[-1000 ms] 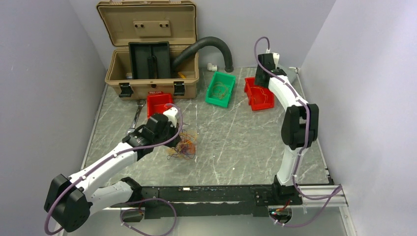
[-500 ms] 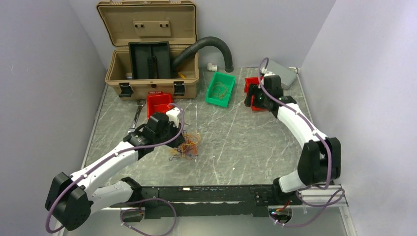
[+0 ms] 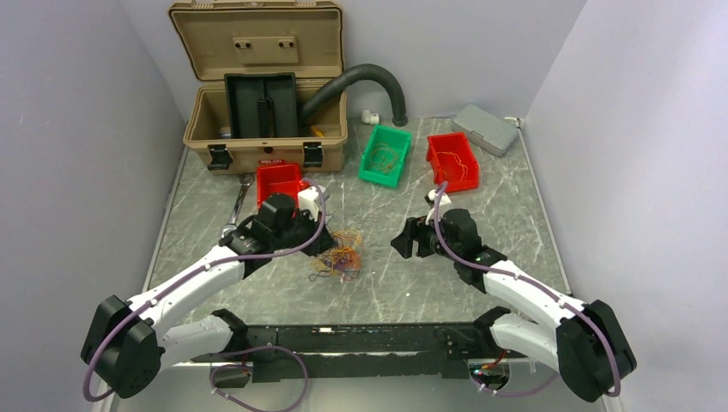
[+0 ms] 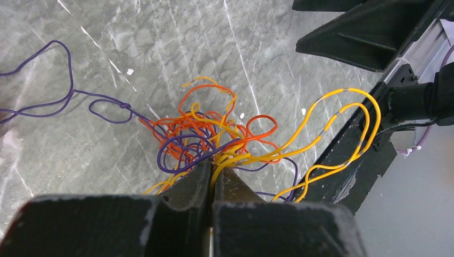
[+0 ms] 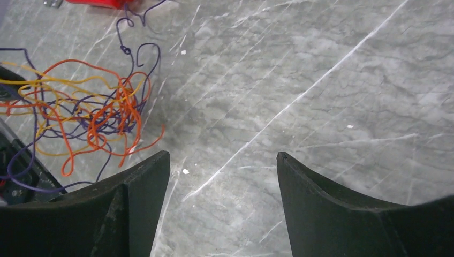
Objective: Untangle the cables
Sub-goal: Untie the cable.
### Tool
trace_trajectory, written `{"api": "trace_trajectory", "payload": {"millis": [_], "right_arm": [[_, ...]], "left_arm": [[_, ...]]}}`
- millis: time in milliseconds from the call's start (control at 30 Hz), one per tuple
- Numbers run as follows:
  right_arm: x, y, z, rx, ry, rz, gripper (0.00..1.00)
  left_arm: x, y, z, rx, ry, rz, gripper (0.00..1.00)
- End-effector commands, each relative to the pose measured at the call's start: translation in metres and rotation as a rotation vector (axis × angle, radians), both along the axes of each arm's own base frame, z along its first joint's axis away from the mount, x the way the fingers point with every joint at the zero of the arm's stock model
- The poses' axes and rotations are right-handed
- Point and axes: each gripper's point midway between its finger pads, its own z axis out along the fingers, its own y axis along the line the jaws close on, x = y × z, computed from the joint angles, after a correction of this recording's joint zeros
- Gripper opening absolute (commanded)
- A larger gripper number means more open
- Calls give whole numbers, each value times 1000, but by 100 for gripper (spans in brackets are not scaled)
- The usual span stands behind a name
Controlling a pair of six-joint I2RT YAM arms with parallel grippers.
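The cables (image 3: 340, 256) are a small tangle of thin orange, yellow and purple wires on the marble table, left of centre. My left gripper (image 3: 324, 245) is at the tangle's left side. In the left wrist view the left gripper (image 4: 212, 165) is shut, with yellow strands of the cables (image 4: 214, 131) pinched between its fingertips. My right gripper (image 3: 400, 243) hovers to the right of the tangle, apart from it. In the right wrist view the right gripper (image 5: 222, 155) is open over bare table, and the cables (image 5: 91, 112) lie off to its upper left.
An open tan toolbox (image 3: 257, 86) and a black hose (image 3: 369, 77) stand at the back. A green bin (image 3: 385, 154) and a red bin (image 3: 452, 160) hold loose wires. Another red bin (image 3: 279, 180) sits behind my left wrist. A grey box (image 3: 486, 129) lies at the back right.
My right arm swung from the far red bin down to the table's middle, facing the tangle, and its jaws widened. My left gripper carried the tangle slightly to the right.
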Motion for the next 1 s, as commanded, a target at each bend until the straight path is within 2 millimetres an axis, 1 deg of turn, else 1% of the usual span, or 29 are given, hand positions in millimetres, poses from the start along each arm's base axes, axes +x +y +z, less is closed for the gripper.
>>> {"api": "trace_trajectory", "payload": {"millis": [0, 133, 300, 433, 533, 600, 733, 800, 900, 967], "right_arm": [[5, 18, 44, 167, -165, 48, 76], [-1, 21, 44, 213, -185, 69, 76], [-2, 23, 41, 235, -203, 77, 77], [-4, 25, 38, 230, -197, 99, 78], [-12, 28, 37, 258, -188, 127, 78], [-17, 33, 34, 256, -179, 162, 78], [-24, 43, 15, 175, -173, 192, 78], [-29, 50, 12, 173, -161, 210, 79], [-42, 62, 6, 167, -135, 247, 80], [-49, 68, 4, 165, -141, 237, 80]], "left_arm": [[0, -10, 6, -46, -11, -24, 5], [2, -11, -1, -31, 13, -9, 5], [8, -13, -7, -18, 18, 22, 4], [0, -10, -21, -18, 46, 29, 5], [-5, -7, -29, 5, 75, 26, 4], [-4, -11, -26, 3, 86, 14, 5], [-1, -21, -20, -12, 107, -17, 5], [4, -23, -18, -18, 93, -10, 5], [9, -28, -14, -40, 52, -20, 5], [12, -27, -15, -27, 39, -20, 5]]}}
